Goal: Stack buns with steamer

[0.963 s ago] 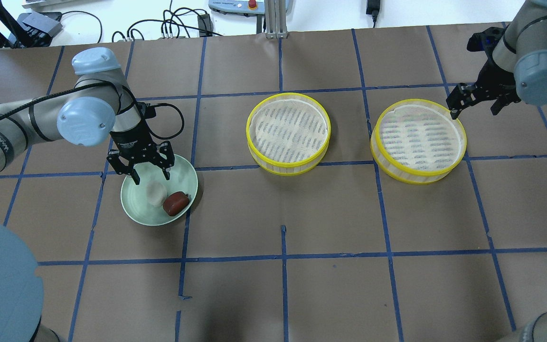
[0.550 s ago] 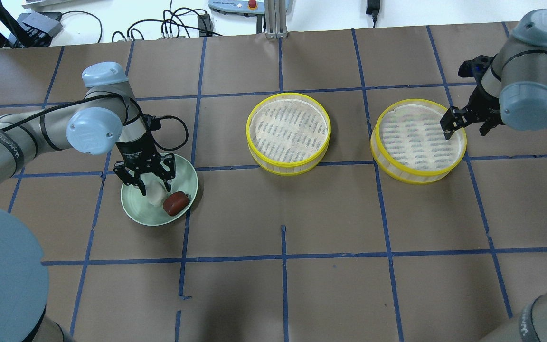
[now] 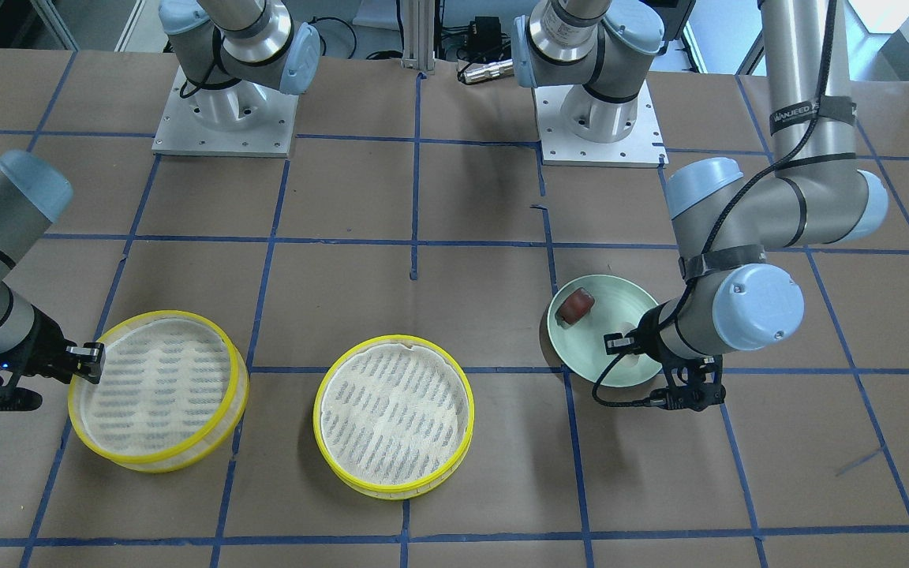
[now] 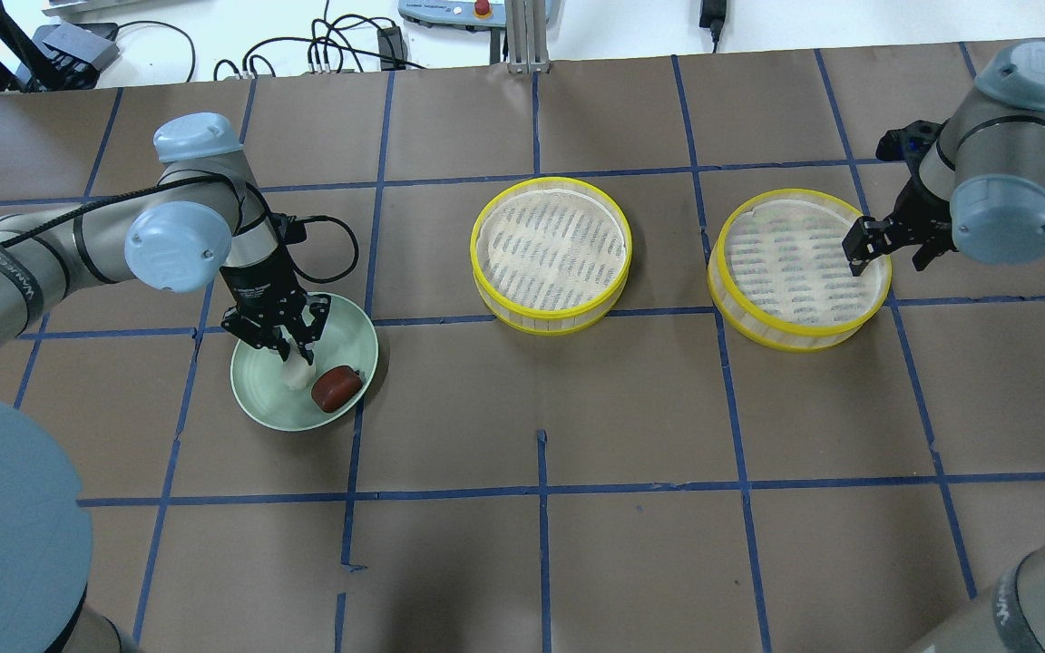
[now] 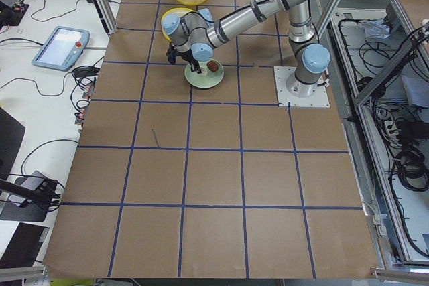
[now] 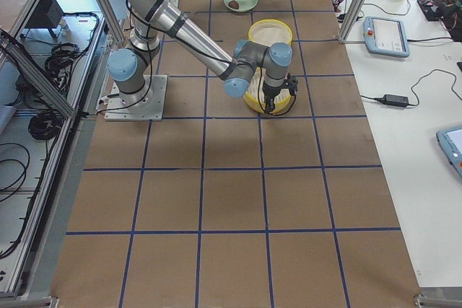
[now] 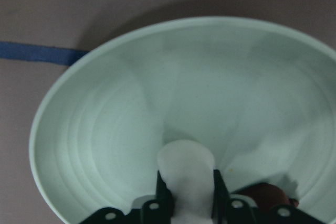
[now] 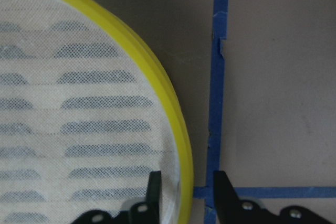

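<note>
The white bun [image 4: 298,375] and the dark reddish-brown bun [image 4: 336,388] lie in the pale green plate [image 4: 259,399] on the table's left. My left gripper [image 4: 296,355] is down in the plate and shut on the white bun. The left wrist view shows that bun [image 7: 185,158] pinched between the fingers, with the brown bun [image 7: 268,198] beside it. Two yellow-rimmed steamer trays stand empty, one in the middle [image 4: 551,254] and one on the right [image 4: 799,268]. My right gripper [image 4: 885,258] is open and low astride the right tray's far-right rim [image 8: 181,145], one finger inside it and one outside.
Blue tape lines grid the brown table cover. Cables and a pendant lie beyond the table's far edge [image 4: 350,45]. In the front-facing view the two arm bases [image 3: 226,102] stand at the robot's side of the table.
My left gripper shifted slightly sideways over the white bun and closed on it. My right gripper moved in and down from beyond the right tray to straddle its rim.
</note>
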You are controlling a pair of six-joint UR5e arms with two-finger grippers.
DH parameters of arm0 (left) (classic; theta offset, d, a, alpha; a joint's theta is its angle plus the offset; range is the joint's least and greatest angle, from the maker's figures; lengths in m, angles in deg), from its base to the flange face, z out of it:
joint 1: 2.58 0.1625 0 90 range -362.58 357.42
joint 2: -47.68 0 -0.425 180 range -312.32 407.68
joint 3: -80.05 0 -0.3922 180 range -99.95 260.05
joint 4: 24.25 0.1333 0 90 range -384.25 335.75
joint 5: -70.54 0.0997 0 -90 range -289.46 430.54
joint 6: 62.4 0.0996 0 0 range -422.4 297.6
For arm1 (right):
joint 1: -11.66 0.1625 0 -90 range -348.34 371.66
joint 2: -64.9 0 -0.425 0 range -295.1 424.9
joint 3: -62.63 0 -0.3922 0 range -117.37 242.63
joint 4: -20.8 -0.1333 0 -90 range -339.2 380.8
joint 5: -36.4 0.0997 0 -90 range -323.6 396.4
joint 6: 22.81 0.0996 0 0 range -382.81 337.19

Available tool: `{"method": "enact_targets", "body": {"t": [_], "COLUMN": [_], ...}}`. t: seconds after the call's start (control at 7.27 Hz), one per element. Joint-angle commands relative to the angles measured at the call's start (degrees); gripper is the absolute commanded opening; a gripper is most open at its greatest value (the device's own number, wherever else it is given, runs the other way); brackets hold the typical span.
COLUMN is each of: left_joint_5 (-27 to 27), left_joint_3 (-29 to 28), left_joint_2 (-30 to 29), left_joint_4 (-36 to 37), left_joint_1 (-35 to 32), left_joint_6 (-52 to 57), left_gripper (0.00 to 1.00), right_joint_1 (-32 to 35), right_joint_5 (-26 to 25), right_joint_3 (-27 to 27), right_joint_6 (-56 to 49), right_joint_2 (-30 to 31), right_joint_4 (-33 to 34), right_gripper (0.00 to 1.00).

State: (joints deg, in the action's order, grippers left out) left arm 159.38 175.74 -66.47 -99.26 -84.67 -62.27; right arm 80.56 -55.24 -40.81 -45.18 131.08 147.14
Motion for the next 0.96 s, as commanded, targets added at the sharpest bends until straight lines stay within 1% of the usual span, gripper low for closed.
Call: {"method": "enact_targets", "body": {"t": [0.0,0.14,0.28,0.41,0.55,0.69,0.83], "left_joint_5": [-14.13,-22.40,-30.14,-32.74,-33.03,-33.03,-32.33], "left_joint_3": [-3.57,-3.49,-3.49,-3.93,-4.10,-4.19,-4.11], "left_joint_2": [0.86,0.60,-0.27,-4.11,-7.54,-8.36,-8.54], "left_joint_4": [0.48,0.74,6.14,18.38,28.85,29.31,29.40], "left_joint_1": [-0.70,-2.96,-7.08,-11.64,-15.69,-16.25,-16.26], "left_joint_6": [-10.76,-21.99,-32.11,-46.04,-55.41,-56.20,-55.77], "left_gripper": [0.12,0.12,0.12,0.12,0.12,0.16,0.74], "right_joint_1": [-0.43,-0.43,-0.43,-0.35,-0.34,0.26,0.53], "right_joint_5": [0.32,0.41,0.41,0.15,0.58,1.28,1.55], "right_joint_3": [0.95,1.57,2.53,5.06,7.18,8.59,8.95], "right_joint_6": [0.31,0.05,0.48,0.57,0.75,2.14,3.55], "right_joint_2": [0.18,0.36,1.23,2.11,2.29,2.99,3.78], "right_joint_4": [-0.13,-0.22,-0.57,-1.88,-5.11,-6.62,-8.72], "right_gripper": [0.03,0.03,0.03,0.04,0.04,0.04,0.04]}}
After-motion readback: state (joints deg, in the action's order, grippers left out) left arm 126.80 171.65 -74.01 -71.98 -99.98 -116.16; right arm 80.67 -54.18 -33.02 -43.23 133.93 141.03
